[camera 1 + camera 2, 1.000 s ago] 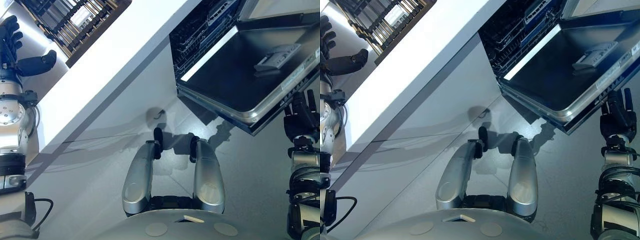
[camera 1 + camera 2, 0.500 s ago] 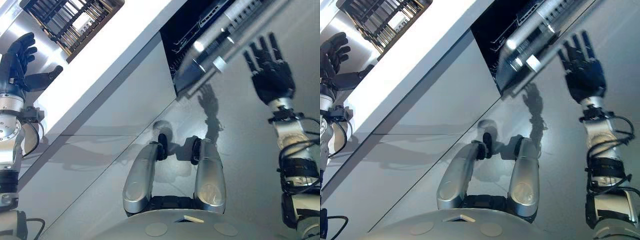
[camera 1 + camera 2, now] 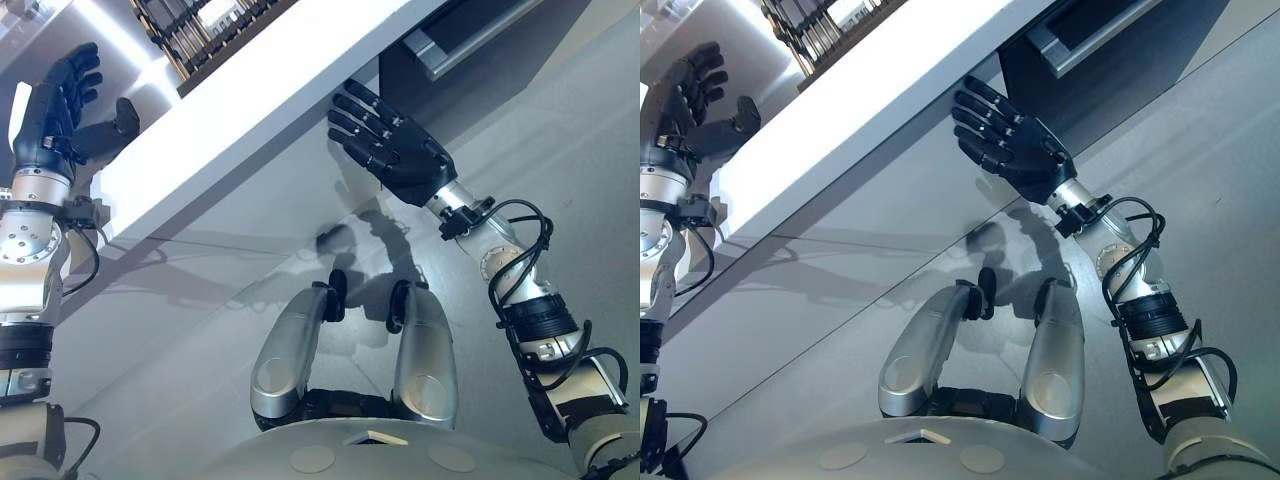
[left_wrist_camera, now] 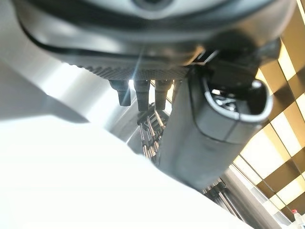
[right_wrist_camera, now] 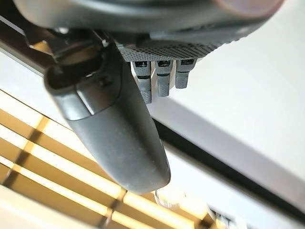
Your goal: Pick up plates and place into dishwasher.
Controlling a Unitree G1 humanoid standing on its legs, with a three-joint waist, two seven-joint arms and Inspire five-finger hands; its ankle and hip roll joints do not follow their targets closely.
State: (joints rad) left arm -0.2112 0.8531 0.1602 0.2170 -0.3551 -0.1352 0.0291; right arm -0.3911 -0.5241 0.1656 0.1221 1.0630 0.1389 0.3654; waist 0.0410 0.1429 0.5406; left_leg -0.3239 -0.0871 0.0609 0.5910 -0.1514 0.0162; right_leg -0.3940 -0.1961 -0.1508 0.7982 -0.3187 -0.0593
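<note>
We stand before the white counter [image 3: 250,95] with both hands raised and empty, and no plate in either one. Our right hand [image 3: 395,150] hovers just below the counter's front edge, its fingers spread straight and apart, palm turned up toward the edge; its own wrist camera likewise shows straight fingers with nothing between them and the thumb. Our left hand [image 3: 55,100] is lifted at the counter's far left end, fingers loosely extended and thumb standing out, gripping nothing. The dish rack [image 3: 205,25] sits on top of the counter, its dark upright bars showing past the edge; we cannot make out a plate among them from here. The dishwasher [image 3: 470,45] lies to the right, its dark front and pale handle bar set under the counter, and it looks closed in this frame. As we judge it, the rack lies up and between the two hands, somewhat closer to the left one, so the left arm seems better placed to reach in, while the right sits nearer the dishwasher.
</note>
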